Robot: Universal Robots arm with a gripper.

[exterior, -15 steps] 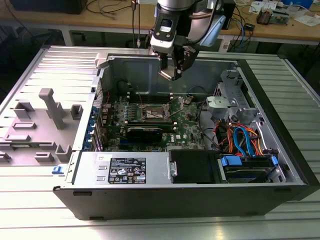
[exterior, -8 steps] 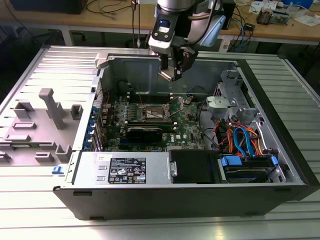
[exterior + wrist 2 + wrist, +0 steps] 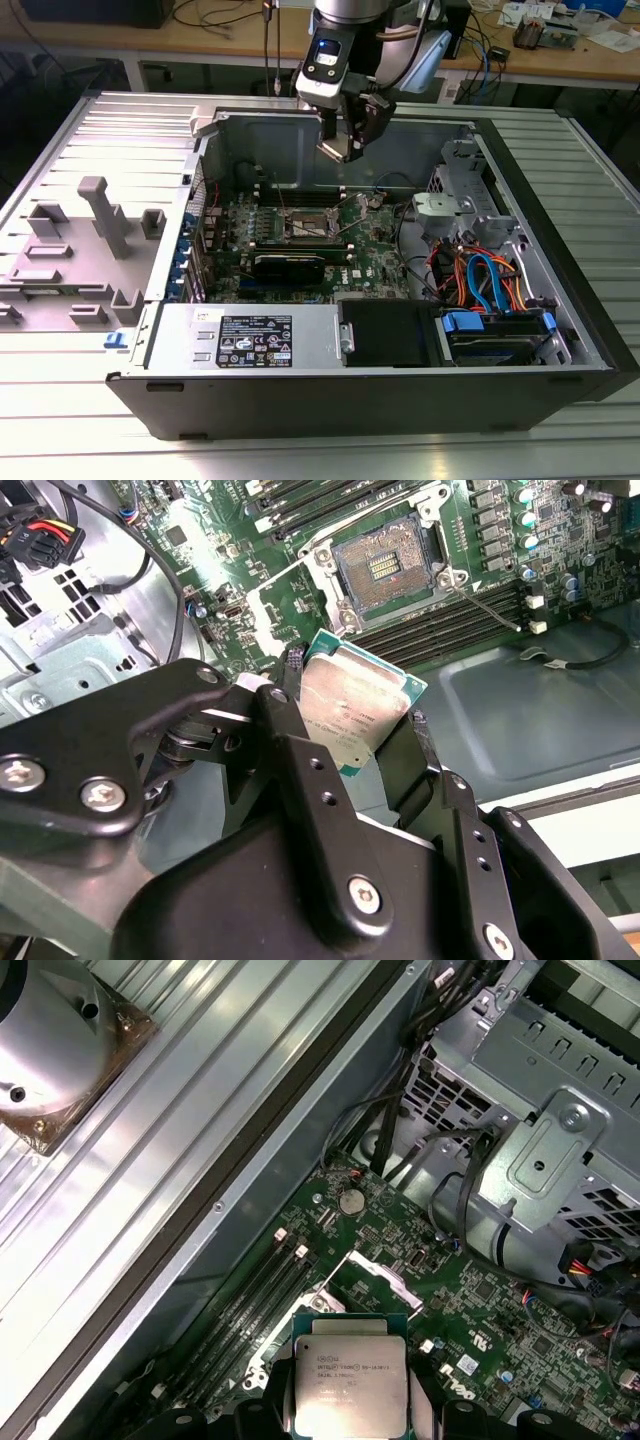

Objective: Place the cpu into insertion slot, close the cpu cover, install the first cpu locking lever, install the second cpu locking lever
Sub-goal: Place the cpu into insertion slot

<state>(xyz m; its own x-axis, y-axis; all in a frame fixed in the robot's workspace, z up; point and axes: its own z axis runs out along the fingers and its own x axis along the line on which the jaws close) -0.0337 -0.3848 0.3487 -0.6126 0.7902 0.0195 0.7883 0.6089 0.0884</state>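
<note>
An open computer case (image 3: pixel 400 385) is seen lying on a ribbed metal surface (image 3: pixel 60 420) in the exterior view, with the green board (image 3: pixel 375 250) exposed inside. The hand (image 3: pixel 345 140) is held above the board, near the case's far wall, well clear of the slot (image 3: pixel 308 226) below it. A grey plastic fixture (image 3: pixel 100 215) is set on the surface at the exterior view's left.

The grip is shown closely in the second wrist view. The hand (image 3: pixel 352 695) is about half open around the cpu (image 3: pixel 355 705), which is clamped at two opposite edges by the black fingers (image 3: pixel 300 760) and is held tilted in the air. The slot (image 3: pixel 385 568) is seen uncovered, its dark centre ringed by a silvery rim, and nothing is seated in it. It is apart from the cpu. A thin metal lever (image 3: pixel 490 605) is laid out from the rim across the long memory slots (image 3: pixel 440 630).

The first wrist view shows the cpu (image 3: pixel 350 1380) from its top face, a dull silver plate with small print, gripped in the hand (image 3: pixel 350 1400). Beyond it the board (image 3: pixel 480 1300), a coin cell (image 3: pixel 349 1200) and a metal drive cage (image 3: pixel 560 1090) are seen.
</note>
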